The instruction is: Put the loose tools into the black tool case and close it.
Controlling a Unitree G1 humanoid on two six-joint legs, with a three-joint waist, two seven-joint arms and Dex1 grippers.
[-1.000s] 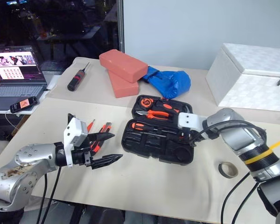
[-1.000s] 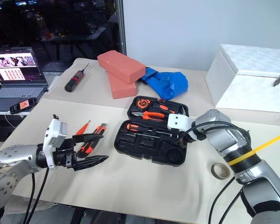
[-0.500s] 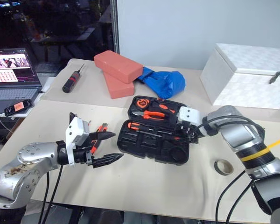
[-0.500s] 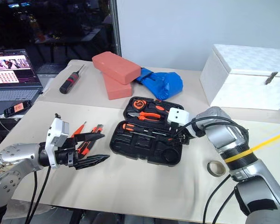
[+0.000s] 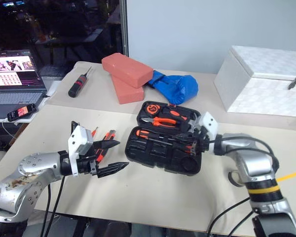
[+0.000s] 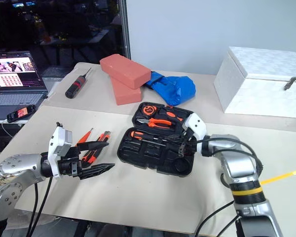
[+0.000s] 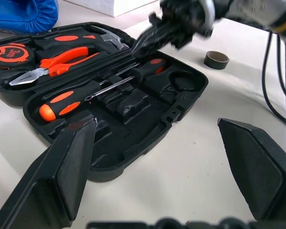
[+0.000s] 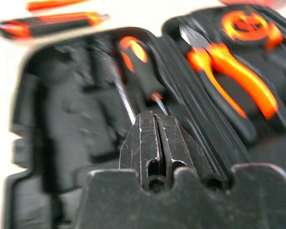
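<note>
Lying open on the worktop (image 5: 153, 192), the black tool case (image 6: 158, 140) is only partly filled: pliers (image 6: 160, 121) and a tape measure (image 6: 149, 109) sit in its far half, and orange-and-black screwdrivers (image 7: 62, 101) rest in the near half, where several moulded recesses are empty. My right gripper (image 6: 179, 147) hangs over the near half at the case's right side, its fingers pressed together with nothing between them. By my left side, a few loose tools (image 6: 91, 145) with orange-and-black handles lie on the worktop just beyond my left gripper (image 6: 96, 157), whose fingers stand spread wide with nothing in them. A small grey tape roll (image 7: 216, 59) lies on the worktop beyond the case's right end. I judge the job roughly midway: those handled tools and the roll have yet to go in, and the lid is not yet shut.
</note>
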